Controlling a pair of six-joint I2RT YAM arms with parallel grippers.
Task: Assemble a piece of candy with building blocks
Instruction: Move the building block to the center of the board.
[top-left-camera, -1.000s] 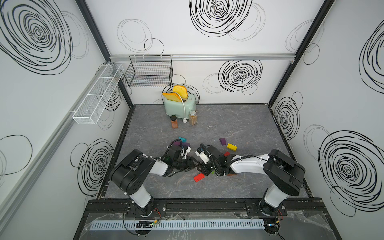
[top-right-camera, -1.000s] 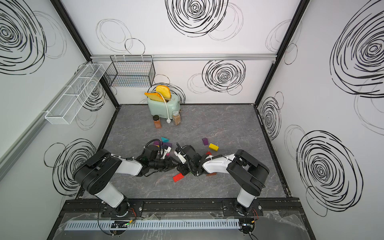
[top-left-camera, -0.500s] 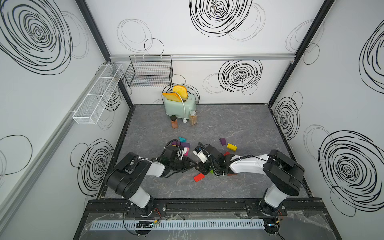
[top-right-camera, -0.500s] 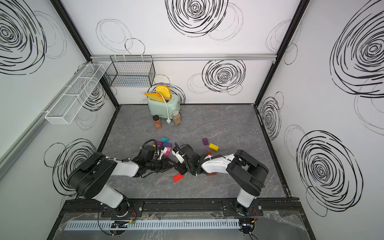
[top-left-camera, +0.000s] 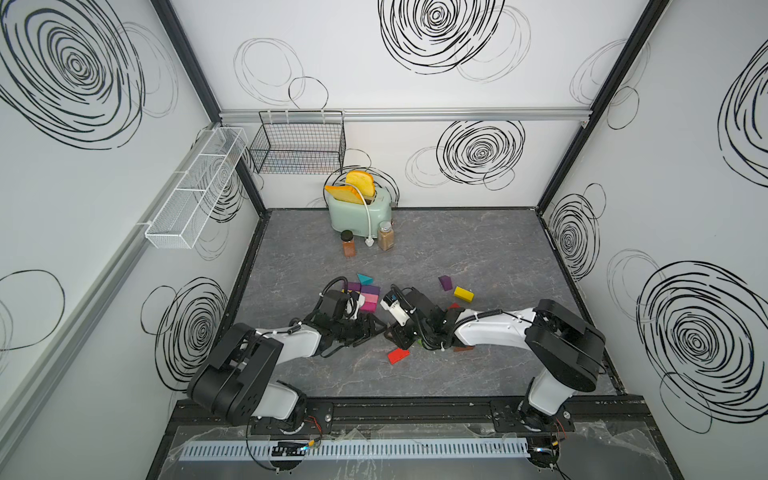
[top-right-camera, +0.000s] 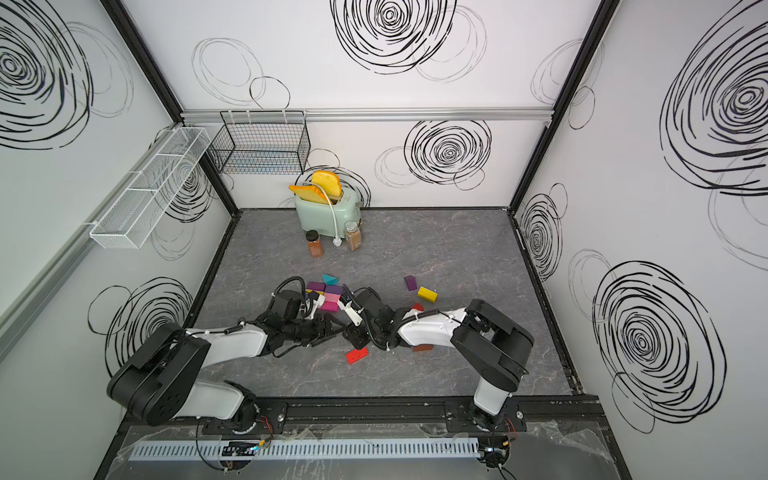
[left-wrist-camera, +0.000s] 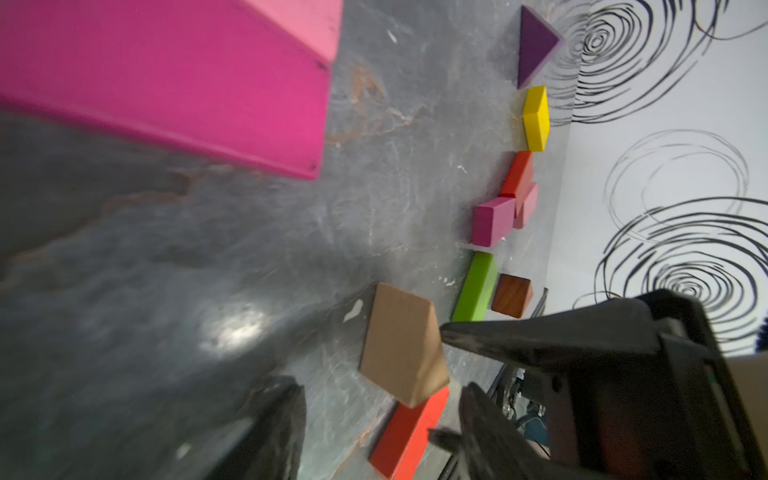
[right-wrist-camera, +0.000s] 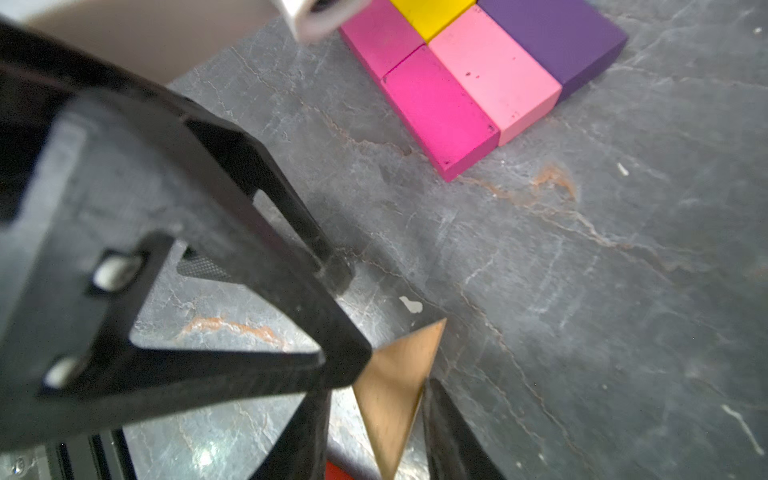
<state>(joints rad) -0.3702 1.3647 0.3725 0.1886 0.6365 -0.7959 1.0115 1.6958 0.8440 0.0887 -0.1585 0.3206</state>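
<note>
the tan triangle (left-wrist-camera: 399, 353) sits by the red brick (left-wrist-camera: 409, 432): probably light, hard and slick, so pinch its flat triangular ends. your left gripper (top-left-camera: 368, 330) stands part open and empty beside it; whether the right gripper (top-left-camera: 397, 335) grips it, i cannot tell.

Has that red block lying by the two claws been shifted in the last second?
No. The red block sits at the same spot and angle, equally far from the black front rail.

We see white walls (top-left-camera: 540, 62) scrawled with black spirals, enclosing a grey marbled bench (top-left-camera: 478, 249). A black wire basket (top-left-camera: 299, 145) and a white mesh shelf (top-left-camera: 195, 191) hang on them.
</note>
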